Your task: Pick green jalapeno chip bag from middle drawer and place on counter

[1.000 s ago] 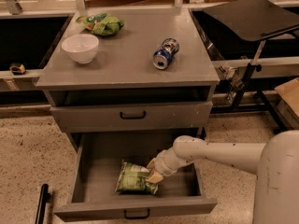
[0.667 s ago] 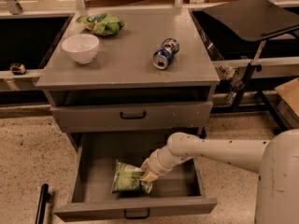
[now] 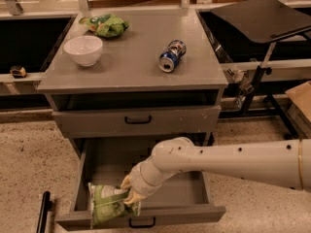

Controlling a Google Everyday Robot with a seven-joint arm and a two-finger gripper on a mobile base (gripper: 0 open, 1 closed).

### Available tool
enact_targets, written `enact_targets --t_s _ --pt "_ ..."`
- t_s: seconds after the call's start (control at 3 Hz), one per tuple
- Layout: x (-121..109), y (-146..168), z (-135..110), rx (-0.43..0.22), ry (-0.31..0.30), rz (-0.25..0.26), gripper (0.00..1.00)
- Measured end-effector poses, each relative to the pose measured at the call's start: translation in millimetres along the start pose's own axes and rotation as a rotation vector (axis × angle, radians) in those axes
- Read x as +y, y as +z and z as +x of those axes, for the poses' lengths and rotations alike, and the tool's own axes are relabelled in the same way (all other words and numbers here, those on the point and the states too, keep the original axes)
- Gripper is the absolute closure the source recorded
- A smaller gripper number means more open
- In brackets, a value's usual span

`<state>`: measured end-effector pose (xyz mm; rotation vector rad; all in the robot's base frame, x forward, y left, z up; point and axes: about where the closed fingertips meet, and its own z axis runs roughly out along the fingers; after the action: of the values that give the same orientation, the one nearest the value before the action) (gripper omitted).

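Note:
The green jalapeno chip bag, pale green and white, stands tilted in the front left corner of the open middle drawer, against its front wall. My gripper reaches down into the drawer from the right on a white arm and is shut on the bag's right edge. The bag partly hides the fingertips. The counter is the grey cabinet top above.
On the counter are a white bowl, a brighter green bag at the back left and a blue can lying on its side. A closed drawer front sits above the open drawer. A black stand is at the right.
My gripper has moved left and toward the drawer front, taking the bag from the drawer's middle to its front left corner. The bag now stands more upright.

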<state>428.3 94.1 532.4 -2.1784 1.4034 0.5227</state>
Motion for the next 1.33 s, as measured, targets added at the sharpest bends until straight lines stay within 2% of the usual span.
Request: enact_targets --t_s 0.33,0.67,1.0,1.33 --pt "24 -29 -52 -0.083 -0.082 -0.029 1.0" --pt "20 -76 -28 -0.15 -0.045 0.04 1.0" --pt "22 -82 -22 -0.145 -0.04 0.054 1.0" --pt "15 -82 -16 -0.131 -0.014 0.037 1.0"
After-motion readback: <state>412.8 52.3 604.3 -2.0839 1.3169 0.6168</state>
